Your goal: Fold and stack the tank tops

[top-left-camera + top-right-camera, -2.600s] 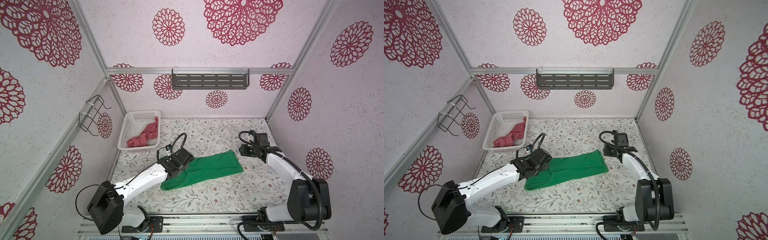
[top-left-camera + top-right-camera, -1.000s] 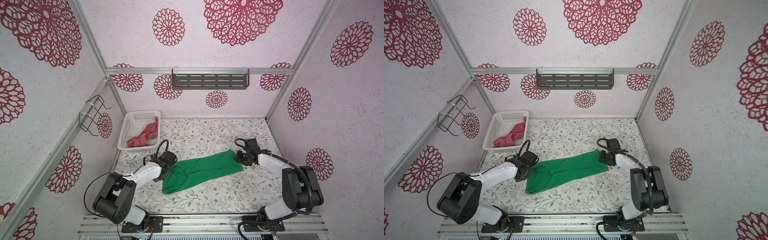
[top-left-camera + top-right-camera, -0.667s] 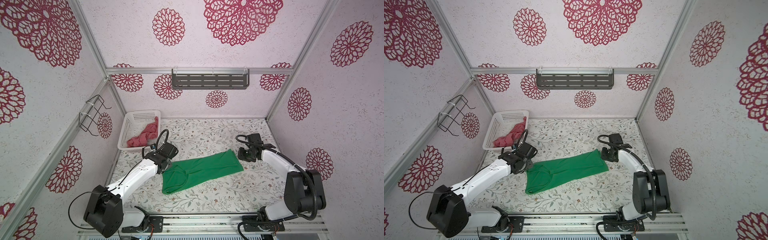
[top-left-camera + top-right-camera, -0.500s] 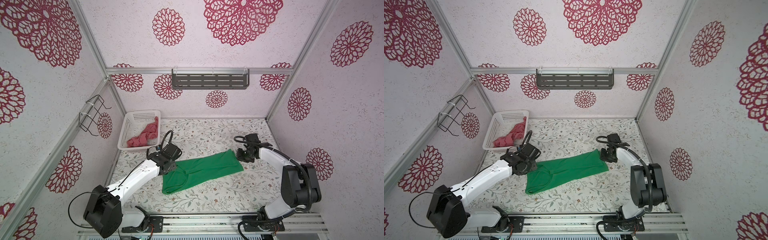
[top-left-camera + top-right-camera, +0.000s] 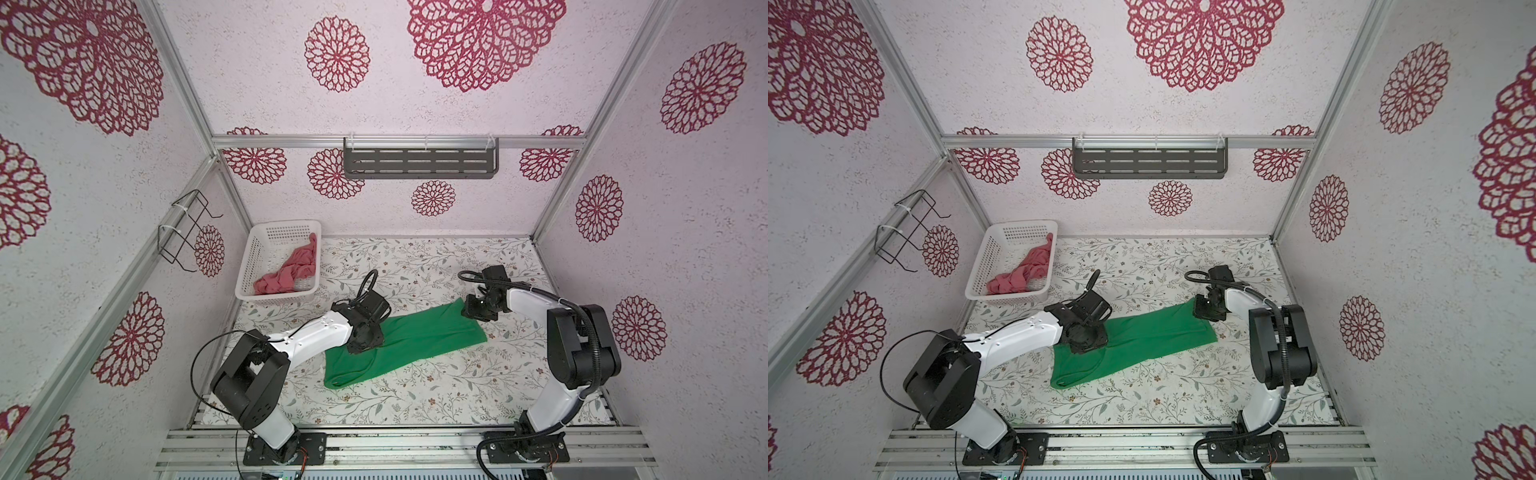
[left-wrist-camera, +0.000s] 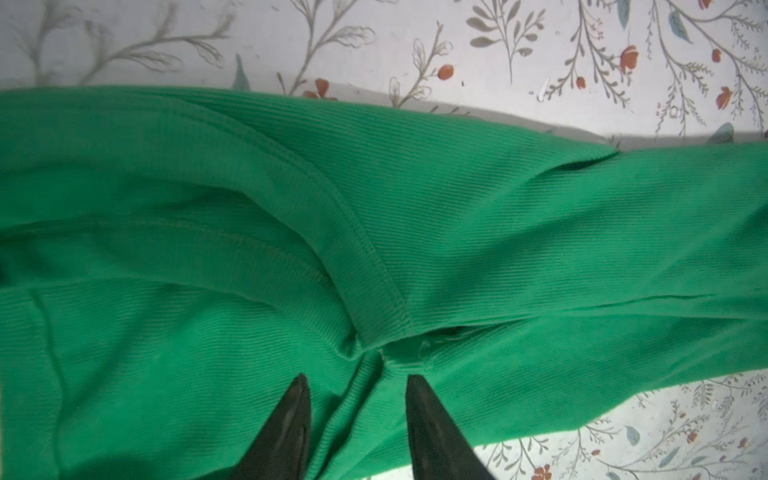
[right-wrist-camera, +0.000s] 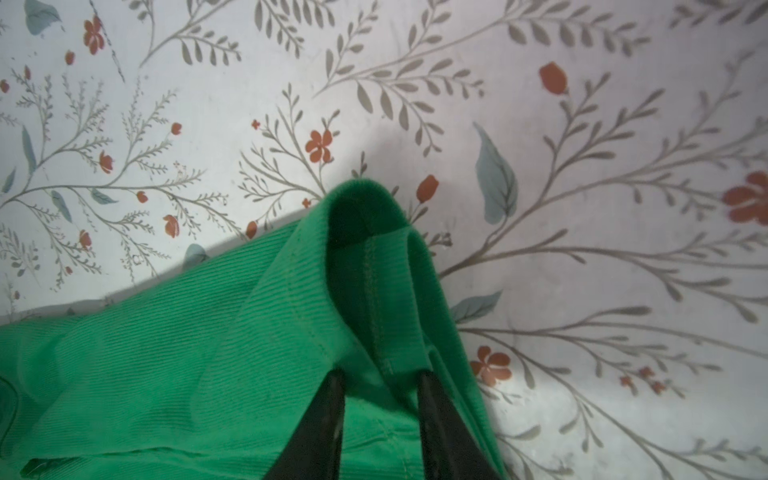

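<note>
A bright green tank top [image 5: 415, 336] [image 5: 1150, 336] lies flat, folded lengthwise, across the middle of the floral table in both top views. My left gripper [image 5: 365, 347] [image 6: 356, 378] points down on its left, strap end. The jaws are open, and the fingertips [image 6: 299, 399] straddle a ridge of green cloth [image 6: 498, 228]. My right gripper [image 5: 473, 311] [image 7: 380, 374] is at the top's far right corner, closing on a bunched fold of the hem [image 7: 365, 266] that arches up past the tips. The pink-red tank top [image 5: 291, 270] [image 5: 1023, 274] lies crumpled in the basket.
The white perforated basket [image 5: 246, 270] stands at the back left of the table. A black wire rack [image 5: 187, 232] hangs on the left wall. A grey shelf [image 5: 419, 160] is fixed to the back wall. The aluminium rail [image 5: 395, 436] edges the table front.
The left gripper has moved from the top's left edge onto its strap end. The right gripper backed off, then returned to the far right corner, and its jaws have narrowed on the hem.
</note>
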Controlling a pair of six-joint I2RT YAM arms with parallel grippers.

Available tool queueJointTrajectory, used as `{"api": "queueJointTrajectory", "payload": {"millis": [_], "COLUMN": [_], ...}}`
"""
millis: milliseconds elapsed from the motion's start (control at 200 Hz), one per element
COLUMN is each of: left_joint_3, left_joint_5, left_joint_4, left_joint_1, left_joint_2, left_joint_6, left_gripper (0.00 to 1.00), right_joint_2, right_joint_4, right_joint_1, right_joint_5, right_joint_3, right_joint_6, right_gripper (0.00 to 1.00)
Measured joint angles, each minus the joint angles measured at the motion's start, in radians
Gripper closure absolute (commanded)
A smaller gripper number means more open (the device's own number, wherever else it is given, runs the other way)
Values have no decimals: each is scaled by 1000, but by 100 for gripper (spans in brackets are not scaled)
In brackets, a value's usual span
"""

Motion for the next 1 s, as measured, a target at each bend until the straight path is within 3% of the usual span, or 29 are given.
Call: {"api": "queueJointTrajectory", "payload": {"millis": [220, 615, 831, 1001], "left_joint_3": [1, 2, 2, 2], "left_joint_5": [15, 23, 23, 26], "left_joint_4": [24, 30, 32, 41], "left_joint_1": [-2, -2, -2, -2], "left_joint_2": [27, 38, 37, 29], "left_joint_6": [0, 4, 4, 5], "left_gripper": [62, 63, 65, 65], "right_joint_2": [-6, -117, -151, -163], "right_joint_4": [-11, -126, -160, -155], "right_joint_1": [0, 0, -8, -19], "right_joint_5": [0, 6, -10, -36], "right_joint_3": [0, 0, -58, -137], "right_joint_6": [-1, -1, -2, -8], "right_gripper": [94, 95, 91, 71]}}
